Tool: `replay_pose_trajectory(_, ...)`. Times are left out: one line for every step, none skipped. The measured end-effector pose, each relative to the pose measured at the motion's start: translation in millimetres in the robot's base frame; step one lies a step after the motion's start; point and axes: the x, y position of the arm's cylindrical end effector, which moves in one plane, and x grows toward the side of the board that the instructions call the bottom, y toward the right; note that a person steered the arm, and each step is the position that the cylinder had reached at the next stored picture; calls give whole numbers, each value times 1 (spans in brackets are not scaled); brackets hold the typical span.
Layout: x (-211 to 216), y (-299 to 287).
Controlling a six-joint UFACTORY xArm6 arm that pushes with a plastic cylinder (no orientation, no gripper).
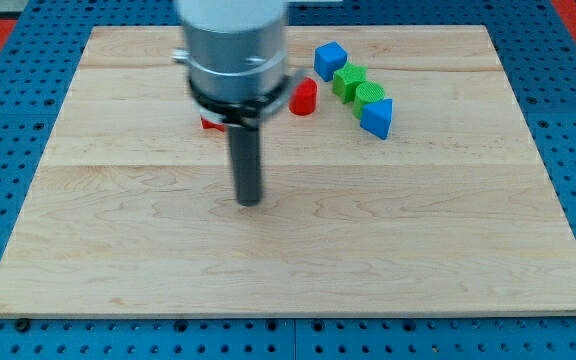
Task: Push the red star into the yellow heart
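worktop (88, 250): pale wood board; the lower half carries no blocks, they all sit in the upper middle.
red sliver (211, 123): upper centre-left, poking out from under the arm housing (233, 45), shape hidden. My guess is this is the red star, but you can't confirm it from here.
tool: a bare rod with no jaws, so nothing to open or clamp, and it holds nothing.
my tip (250, 201): frame centre, below the red sliver and a touch right of it, apart from every block.
red block (303, 97): just right of the housing, looks rounded, so probably not the star.
blue cube (330, 58): top of the cluster at upper right.
green blocks (360, 88): two of them, touching, running down-right from the cube.
blue wedge (376, 118): low end of that row, against the lower green.
yellow heart: not visible; it may be behind the housing.
step: find the heart before you commit. Then bring my tip round to the star's far side, on the line through the star to the heart.
push: go slow and through the star's middle, since an off-centre push will likely spin it away.
risk: the red block is near and easy to clip.
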Motion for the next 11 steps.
replay_pose_trajectory(-5,-67)
replay_pose_trajectory(-46,-59)
replay_pose_trajectory(-69,-54)
replay_pose_trajectory(-84,-62)
replay_pose_trajectory(-100,-62)
replay_pose_trajectory(-105,-62)
replay_pose_trajectory(-108,-62)
replay_pose_trajectory(-121,-59)
replay_pose_trajectory(-122,-55)
replay_pose_trajectory(-110,-55)
replay_pose_trajectory(-98,-47)
